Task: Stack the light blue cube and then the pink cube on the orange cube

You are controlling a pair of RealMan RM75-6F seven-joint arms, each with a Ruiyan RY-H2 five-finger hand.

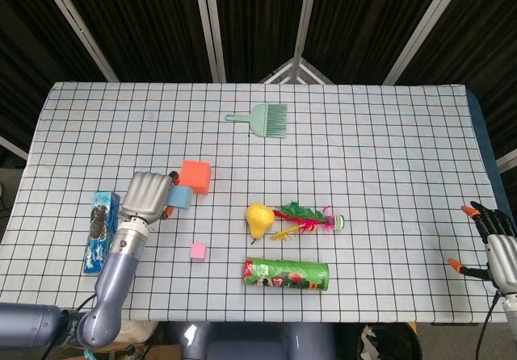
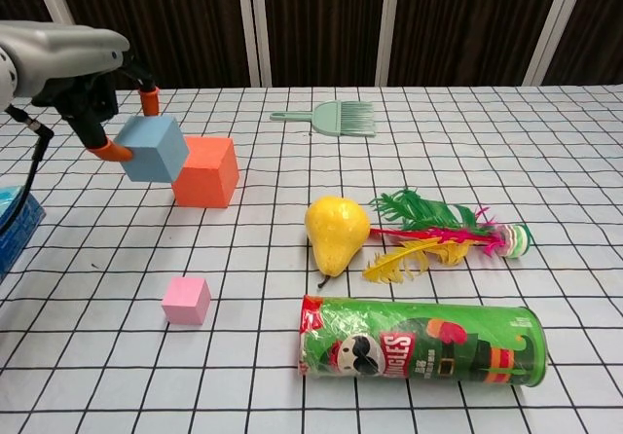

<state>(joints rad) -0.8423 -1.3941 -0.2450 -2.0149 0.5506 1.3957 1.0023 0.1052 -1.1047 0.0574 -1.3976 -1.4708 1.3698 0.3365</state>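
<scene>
My left hand grips the light blue cube and holds it tilted in the air, just left of the orange cube and about level with its top. The pink cube lies on the checked table nearer the front edge. My right hand hangs at the table's far right edge with its fingers spread and nothing in them; it does not show in the chest view.
A yellow pear, a feathered shuttlecock and a lying green chips can sit right of the cubes. A green brush lies at the back. A blue biscuit packet lies at the left.
</scene>
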